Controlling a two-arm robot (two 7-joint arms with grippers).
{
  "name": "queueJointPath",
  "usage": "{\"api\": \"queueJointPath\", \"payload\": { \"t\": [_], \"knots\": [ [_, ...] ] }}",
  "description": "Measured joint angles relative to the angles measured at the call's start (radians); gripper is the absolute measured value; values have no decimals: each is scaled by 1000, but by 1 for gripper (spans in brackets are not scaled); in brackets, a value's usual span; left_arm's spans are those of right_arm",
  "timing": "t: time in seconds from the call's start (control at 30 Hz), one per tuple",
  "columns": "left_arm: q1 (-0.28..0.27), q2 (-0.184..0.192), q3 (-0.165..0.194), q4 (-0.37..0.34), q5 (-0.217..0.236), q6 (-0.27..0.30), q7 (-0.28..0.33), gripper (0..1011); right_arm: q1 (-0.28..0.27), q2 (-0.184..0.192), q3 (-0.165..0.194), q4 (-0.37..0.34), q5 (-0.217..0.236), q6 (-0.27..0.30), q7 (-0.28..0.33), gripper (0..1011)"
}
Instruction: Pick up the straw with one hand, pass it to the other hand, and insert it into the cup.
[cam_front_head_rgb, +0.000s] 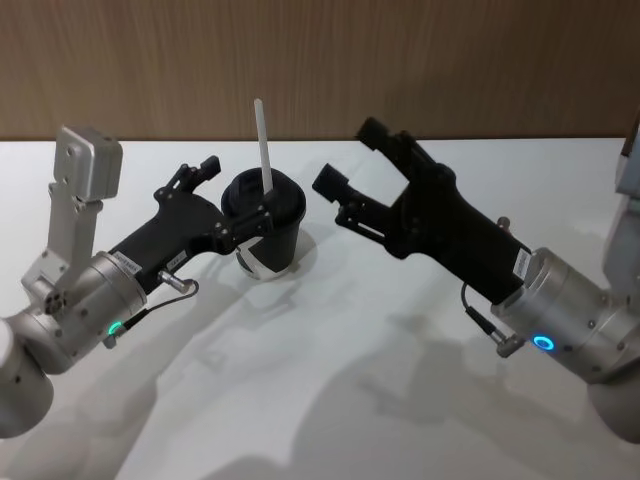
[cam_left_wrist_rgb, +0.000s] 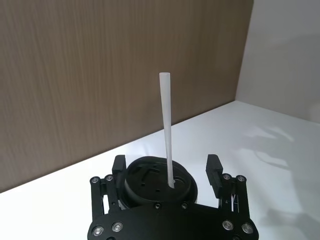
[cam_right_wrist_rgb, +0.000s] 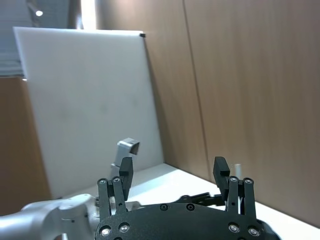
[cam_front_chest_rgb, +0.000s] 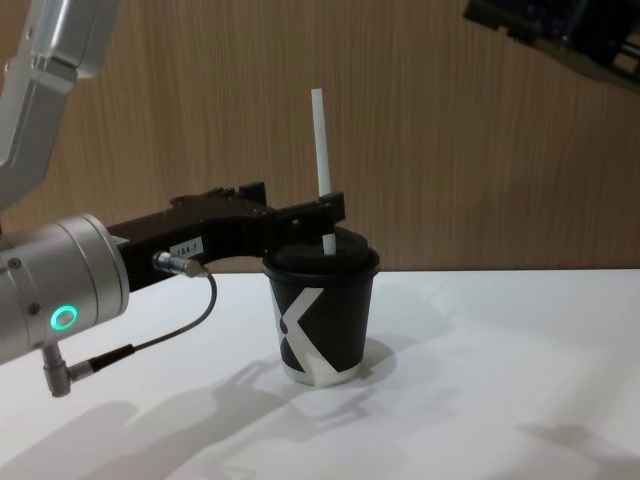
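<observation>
Our left claw (cam_front_head_rgb: 237, 196) sits spread around the small black paper cup (cam_front_chest_rgb: 318, 318); the thin white plastic straw (cam_front_chest_rgb: 321, 170) stands inside. We lift away slowly; our right claw (cam_front_head_rgb: 352, 159) moves, released, at three o'clock

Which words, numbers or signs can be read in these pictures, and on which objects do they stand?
White angular mark like a "K": on the small black paper cup.
Small white label on the black left gripper: it has dark characters, too small to read.
White label on the black right gripper, near its silver wrist: unreadable.
</observation>
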Motion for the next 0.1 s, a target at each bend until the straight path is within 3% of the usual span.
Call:
{"api": "queueJointPath", "payload": {
  "t": [0.1],
  "knots": [
    [13, -4, -4, -9, 16, -12, 22, 1000, 4, 6, -8, -2, 24, 15, 24, 1001]
  ]
}}
